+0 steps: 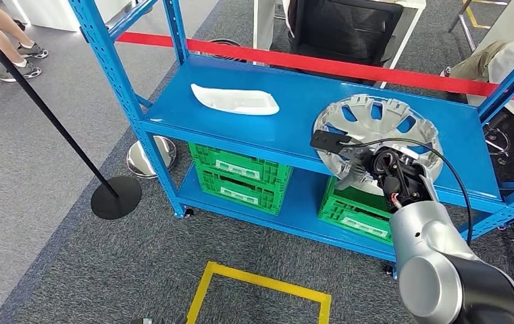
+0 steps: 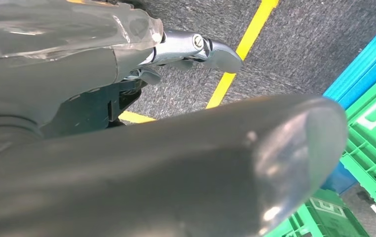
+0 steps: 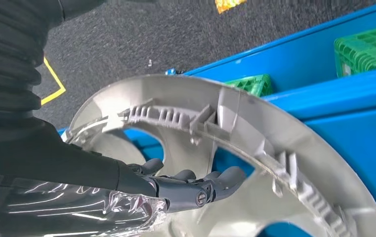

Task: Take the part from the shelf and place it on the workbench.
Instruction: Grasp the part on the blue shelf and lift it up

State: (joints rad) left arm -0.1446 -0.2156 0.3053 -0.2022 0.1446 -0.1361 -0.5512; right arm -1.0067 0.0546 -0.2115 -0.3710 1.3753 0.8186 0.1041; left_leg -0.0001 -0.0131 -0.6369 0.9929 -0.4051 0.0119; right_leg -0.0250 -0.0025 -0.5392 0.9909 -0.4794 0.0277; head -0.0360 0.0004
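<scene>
Right robot hand (image 1: 375,165) has its fingers (image 3: 210,185) open at the silver wheel cover (image 1: 375,131), tilted up at the right near edge of the blue shelf (image 1: 240,128), so pickup underway, carry and placing on the bench left.

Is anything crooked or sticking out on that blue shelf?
Yes. The silver wheel cover is tilted and hangs past the shelf's front edge, with the right hand open at it. The white part lies flat.
</scene>
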